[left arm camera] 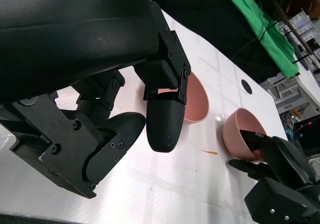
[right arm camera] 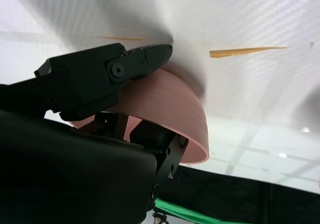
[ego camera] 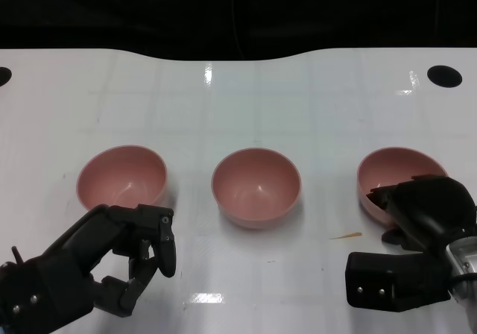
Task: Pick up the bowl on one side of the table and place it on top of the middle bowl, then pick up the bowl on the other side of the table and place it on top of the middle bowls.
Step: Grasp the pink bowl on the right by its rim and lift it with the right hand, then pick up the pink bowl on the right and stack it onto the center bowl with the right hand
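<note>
— What is the right hand (ego camera: 417, 222) doing at the table's right side?

— It is closing on the right pink bowl's near rim: the right wrist view shows one finger (right arm camera: 145, 59) along the outer wall and others inside the bowl (right arm camera: 175, 114), which sits on the white table (ego camera: 298, 103).

— And the left hand (ego camera: 119, 256)?

— It hovers low just in front of the left pink bowl (ego camera: 121, 176), fingers curled inward on nothing, not touching it.

— Where are the other things?

— The middle pink bowl (ego camera: 256, 186) stands upright between the two, apart from both. A thin yellowish sliver (ego camera: 346, 236) lies on the table between the middle bowl and the right hand. Two dark holes (ego camera: 444, 75) mark the far corners.
</note>
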